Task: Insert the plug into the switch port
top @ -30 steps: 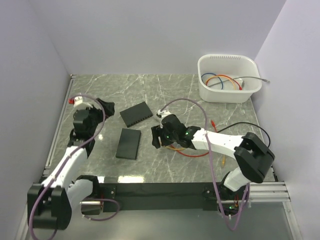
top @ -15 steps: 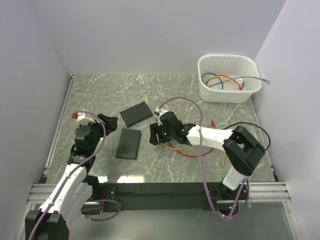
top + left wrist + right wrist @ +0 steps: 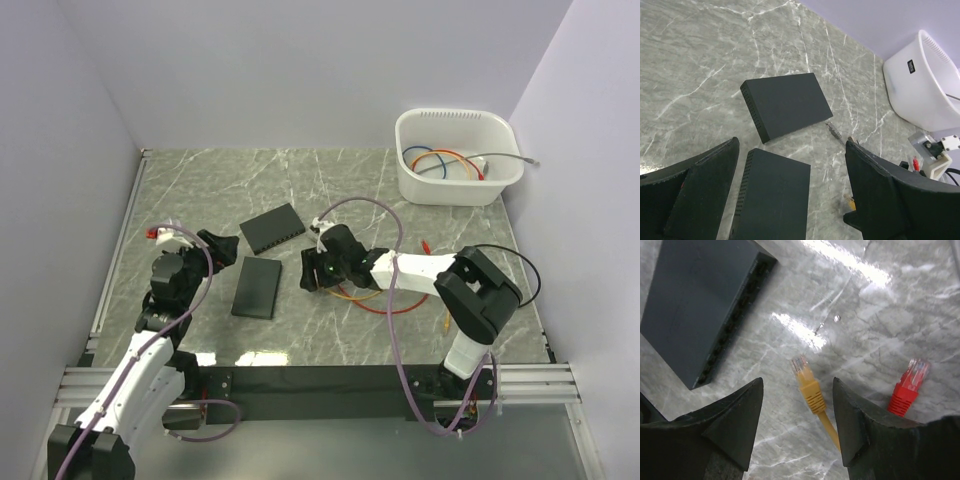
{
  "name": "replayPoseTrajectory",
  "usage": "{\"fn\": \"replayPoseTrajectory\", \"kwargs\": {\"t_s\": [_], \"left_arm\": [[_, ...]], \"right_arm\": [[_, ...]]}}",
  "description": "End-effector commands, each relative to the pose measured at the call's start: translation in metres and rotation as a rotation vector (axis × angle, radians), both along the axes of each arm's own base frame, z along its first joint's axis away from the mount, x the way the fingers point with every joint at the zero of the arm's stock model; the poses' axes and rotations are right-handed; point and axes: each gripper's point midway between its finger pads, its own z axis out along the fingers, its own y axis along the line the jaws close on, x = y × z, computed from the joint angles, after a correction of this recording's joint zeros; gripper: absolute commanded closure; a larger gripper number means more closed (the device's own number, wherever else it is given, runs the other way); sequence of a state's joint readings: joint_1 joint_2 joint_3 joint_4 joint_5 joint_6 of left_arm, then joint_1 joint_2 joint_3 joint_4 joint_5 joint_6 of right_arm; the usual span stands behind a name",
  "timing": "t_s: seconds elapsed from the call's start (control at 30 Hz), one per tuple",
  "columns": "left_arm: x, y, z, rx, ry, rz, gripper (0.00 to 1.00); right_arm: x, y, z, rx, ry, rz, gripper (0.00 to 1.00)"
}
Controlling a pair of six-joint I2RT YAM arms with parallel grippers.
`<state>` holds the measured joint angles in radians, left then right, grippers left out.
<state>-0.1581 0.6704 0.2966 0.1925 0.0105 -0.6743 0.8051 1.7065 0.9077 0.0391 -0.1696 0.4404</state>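
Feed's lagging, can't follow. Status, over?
Left gripper open, empty. Right gripper open over yellow plug, not gripping. Switch ports unobstructed; red plug lies alongside.

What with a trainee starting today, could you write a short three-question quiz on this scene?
1. True or false: the yellow cable plug lies on the grey marble table, in the gap between the right arm's open jaws, ungripped.
2. Which plug lies outside those jaws, off to one side? A. the red cable plug B. a blue plug C. a green plug
3. How many flat black switch boxes lie on the table?
Key: 1 true; 2 A; 3 two.
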Motion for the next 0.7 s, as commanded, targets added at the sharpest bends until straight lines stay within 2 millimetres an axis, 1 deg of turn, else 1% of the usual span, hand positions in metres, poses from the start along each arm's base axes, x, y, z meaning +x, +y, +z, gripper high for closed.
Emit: {"fn": "replayPoseTrajectory", "kwargs": {"t_s": [0.0,0.1,0.13,0.17,0.33,0.53,0.6,0.67], "left_arm": [[-0.003,-0.003,0.0,-0.007,-0.007,-0.015,0.07],[-0.003,-0.003,0.0,-0.002,-0.003,-0.015,0.08],[-0.004,-0.004,-0.001,-0.001,0.0,-0.019,0.08],[-0.004,-0.004,0.0,0.0,-0.002,-0.017,0.08],[-0.005,-0.003,-0.002,0.004,0.0,-0.015,0.08],[-0.006,-0.006,-0.006,0.0,0.012,-0.023,0.08],[-0.007,-0.008,-0.006,-0.001,0.012,-0.027,0.09],[-0.008,-0.01,-0.004,0.0,0.009,-0.037,0.08]], "right_arm": [[0.004,-0.001,-0.004,0.014,-0.001,-0.014,0.36],[0.005,-0.005,-0.008,0.012,0.007,-0.025,0.39],[0.005,-0.006,-0.009,0.013,0.011,-0.025,0.4],[0.004,-0.007,-0.01,0.014,0.014,-0.027,0.43],[-0.001,-0.011,-0.013,0.02,0.027,-0.027,0.49],[-0.01,-0.009,-0.018,0.04,0.058,-0.002,0.65],[-0.014,-0.008,-0.017,0.057,0.059,0.013,0.71],[-0.016,-0.005,-0.012,0.078,0.056,0.031,0.76]]}}
